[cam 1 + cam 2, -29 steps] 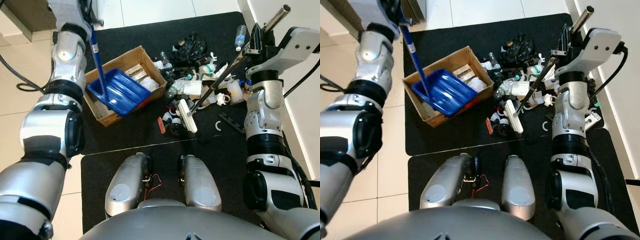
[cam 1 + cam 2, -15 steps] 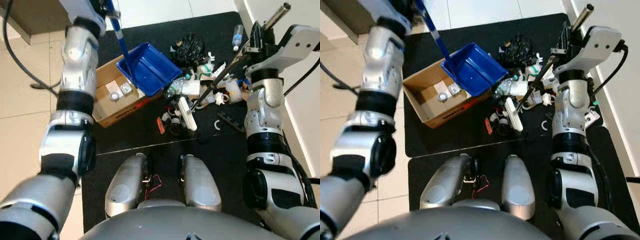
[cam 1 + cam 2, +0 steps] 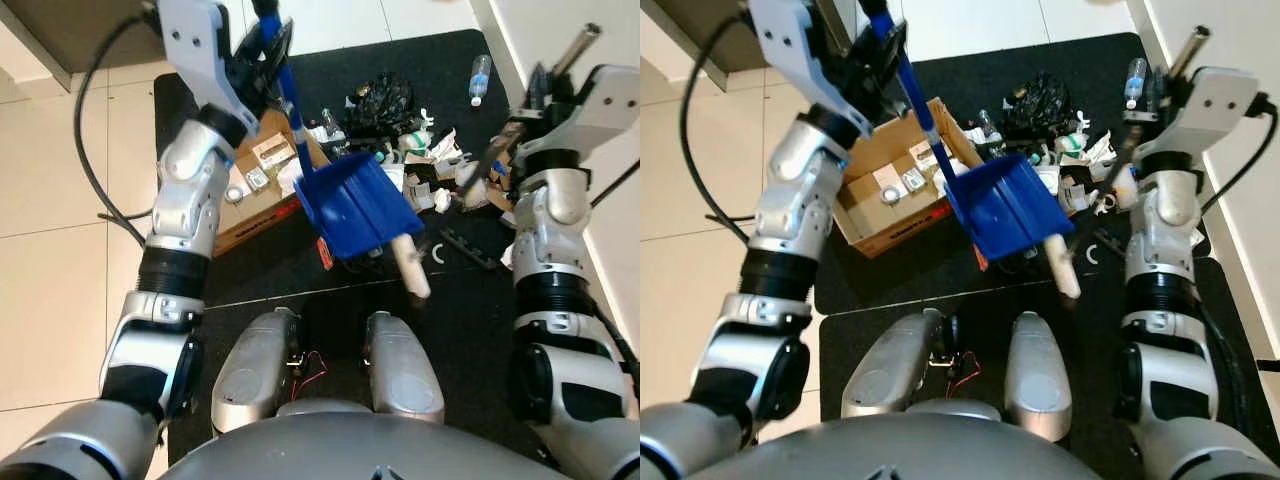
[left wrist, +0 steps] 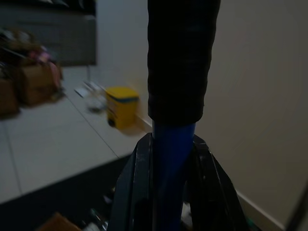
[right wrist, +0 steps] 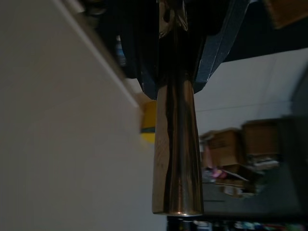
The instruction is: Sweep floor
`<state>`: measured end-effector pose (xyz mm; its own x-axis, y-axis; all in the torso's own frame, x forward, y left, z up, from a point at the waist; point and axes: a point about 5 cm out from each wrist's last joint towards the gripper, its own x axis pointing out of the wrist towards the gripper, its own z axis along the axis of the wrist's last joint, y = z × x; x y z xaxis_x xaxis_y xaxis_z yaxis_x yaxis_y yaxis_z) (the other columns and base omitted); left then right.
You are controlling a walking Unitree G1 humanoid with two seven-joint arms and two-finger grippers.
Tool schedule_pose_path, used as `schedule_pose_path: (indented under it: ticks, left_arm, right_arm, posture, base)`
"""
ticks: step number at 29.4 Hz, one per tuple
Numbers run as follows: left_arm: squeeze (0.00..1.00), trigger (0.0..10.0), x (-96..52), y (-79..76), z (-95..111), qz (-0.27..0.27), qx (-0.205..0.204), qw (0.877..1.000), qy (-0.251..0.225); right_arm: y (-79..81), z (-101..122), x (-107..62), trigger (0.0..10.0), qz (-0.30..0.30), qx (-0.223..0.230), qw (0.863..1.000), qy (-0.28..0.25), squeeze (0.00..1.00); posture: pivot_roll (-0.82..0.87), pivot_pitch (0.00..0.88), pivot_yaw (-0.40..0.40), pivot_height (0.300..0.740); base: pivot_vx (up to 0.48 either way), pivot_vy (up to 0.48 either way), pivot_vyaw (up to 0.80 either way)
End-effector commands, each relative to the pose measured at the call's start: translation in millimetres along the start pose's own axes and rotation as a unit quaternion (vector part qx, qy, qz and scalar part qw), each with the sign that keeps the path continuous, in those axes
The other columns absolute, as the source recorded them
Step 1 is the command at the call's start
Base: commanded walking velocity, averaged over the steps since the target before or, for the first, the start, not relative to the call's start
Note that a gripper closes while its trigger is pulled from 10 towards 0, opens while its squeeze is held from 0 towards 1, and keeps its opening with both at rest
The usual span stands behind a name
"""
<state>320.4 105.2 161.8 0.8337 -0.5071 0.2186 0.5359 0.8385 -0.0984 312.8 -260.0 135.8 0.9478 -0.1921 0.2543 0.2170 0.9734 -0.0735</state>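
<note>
My left gripper (image 3: 265, 50) is shut on the blue handle (image 4: 172, 159) of a blue dustpan (image 3: 355, 205). The pan hangs tilted above the black mat (image 3: 250, 270), between a cardboard box (image 3: 255, 185) and a litter pile (image 3: 405, 130). Held high at the right, my right gripper (image 3: 535, 90) is shut on the metal broom handle (image 5: 175, 144). The white broom head (image 3: 412, 270) rests on the mat just in front of the dustpan's lip. The box holds a few small pieces of rubbish.
A plastic bottle (image 3: 480, 75) lies at the mat's far right corner. A white wall (image 3: 610, 250) runs along the right, pale tiles (image 3: 60, 260) along the left. A black cable (image 3: 95, 170) loops over the tiles. My knees (image 3: 250, 370) are below. A yellow bin (image 4: 121, 106) stands by the wall.
My left arm has swung the dustpan from over the box to the right, down toward the mat by the litter. The broom head has been drawn nearer to me.
</note>
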Motion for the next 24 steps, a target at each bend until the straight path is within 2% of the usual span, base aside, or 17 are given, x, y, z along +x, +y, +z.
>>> schedule_pose_path:
  ticks: [1,3,5,9,12,14,15,21,22,24]
  left_arm:
    - [0.00,10.0,-2.5,-5.4,2,-0.016,-0.001,1.000,0.000]
    - [0.00,10.0,-14.5,-9.3,-12,-0.030,0.005,0.999,0.028]
    - [0.00,10.0,-18.5,-11.1,-15,-0.036,0.008,0.999,0.035]
    - [0.00,10.0,-29.1,-12.3,-27,-0.038,0.016,0.998,0.056]
    - [0.00,10.0,-48.5,-9.5,-46,-0.027,0.045,0.995,0.090]
    - [0.00,10.0,-54.1,-8.0,-51,-0.024,0.046,0.994,0.094]
    - [0.00,10.0,-62.2,-5.5,-59,-0.021,0.066,0.993,0.095]
    - [0.00,10.0,-66.6,-1.1,-65,-0.012,0.080,0.993,0.088]
    - [0.00,10.0,-68.7,1.5,-70,-0.013,0.097,0.991,0.095]
    - [0.00,10.0,-69.8,2.1,-72,-0.015,0.104,0.990,0.098]
  right_arm:
    - [-6.9,2,-1.3,10.0,-0.014,-0.020,1.000,-0.014,0.00]
    - [-21.6,-1,-5.5,10.0,-0.044,-0.055,0.998,-0.004,0.00]
    - [-26.0,-2,-7.0,10.0,-0.051,-0.067,0.996,0.000,0.00]
    - [-30.7,-13,-14.1,10.0,-0.053,-0.061,0.996,0.022,0.00]
    - [-27.6,-28,-24.5,10.0,-0.054,-0.036,0.997,0.048,0.00]
    - [-25.5,-32,-26.5,10.0,-0.055,-0.028,0.997,0.053,0.00]
    - [-20.0,-38,-28.4,10.0,-0.055,-0.013,0.997,0.062,0.00]
    - [-10.6,-41,-26.6,10.0,-0.044,-0.005,0.997,0.066,0.00]
    - [-7.0,-39,-24.1,10.0,-0.037,-0.008,0.997,0.062,0.00]
    - [-5.8,-39,-23.0,10.0,-0.034,-0.010,0.998,0.060,0.00]
  posture:
    - [0.04,0.084,0.055,0.740]
    - [0.04,0.087,0.052,0.740]
    - [0.04,0.087,0.052,0.740]
    - [0.04,0.089,0.050,0.740]
    - [0.04,0.092,0.047,0.740]
    - [0.04,0.093,0.046,0.740]
    - [0.05,0.098,0.043,0.740]
    - [0.05,0.109,0.039,0.740]
    - [0.05,0.133,0.038,0.740]
    - [0.05,0.133,0.038,0.740]
  base:
    - [0.000,0.000,0.00]
    - [0.000,0.000,0.00]
    - [0.000,0.000,0.00]
    - [0.000,0.000,0.00]
    - [0.000,0.000,0.00]
    - [0.000,0.000,0.00]
    - [0.000,0.000,0.00]
    - [0.000,0.000,0.00]
    - [0.000,0.000,0.00]
    - [0.000,0.000,0.00]
